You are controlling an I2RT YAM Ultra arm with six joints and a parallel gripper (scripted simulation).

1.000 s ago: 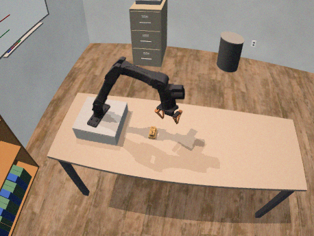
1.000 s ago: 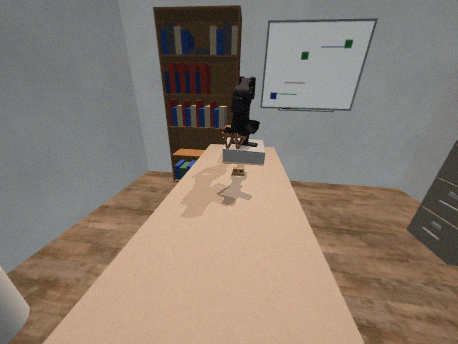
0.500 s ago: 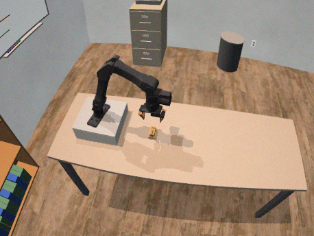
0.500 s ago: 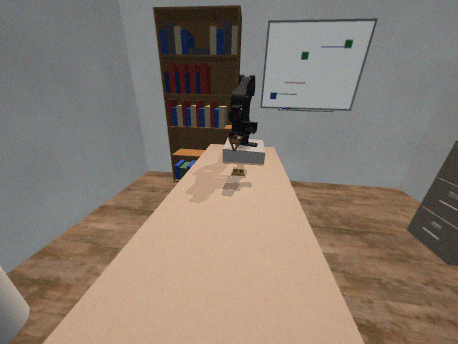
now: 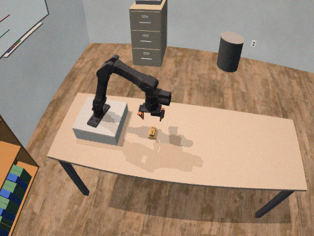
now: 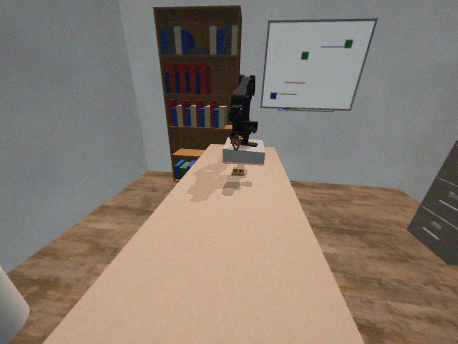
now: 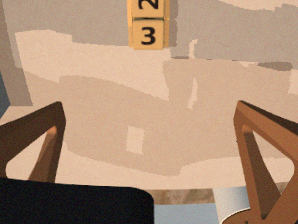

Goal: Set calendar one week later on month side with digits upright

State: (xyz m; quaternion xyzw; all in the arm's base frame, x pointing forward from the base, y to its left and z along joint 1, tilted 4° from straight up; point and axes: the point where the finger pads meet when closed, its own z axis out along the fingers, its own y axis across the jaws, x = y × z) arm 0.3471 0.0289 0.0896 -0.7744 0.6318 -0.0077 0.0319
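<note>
The small yellow-wood calendar [image 5: 152,132] [image 6: 238,171] sits on the table near the arm's base. In the wrist view two of its cube faces show at the top edge: one cube [image 7: 148,35] has a black 3, upright in that view, and the cube [image 7: 148,7] beyond it has a 2 turned sideways, cut off by the frame. The tray and the month's name cannot be made out. My gripper [image 5: 151,119] [image 6: 236,149] [image 7: 149,110] is open and empty, pointing down above the table, with the calendar below it in the top view.
The arm's white base block [image 5: 97,128] [image 6: 244,156] stands on the table [image 5: 240,151] [image 6: 220,260] behind the calendar in the exterior view. Shadows of the arm fall around the calendar. A filing cabinet [image 5: 147,38] and a bin [image 5: 230,53] stand on the floor beyond the table.
</note>
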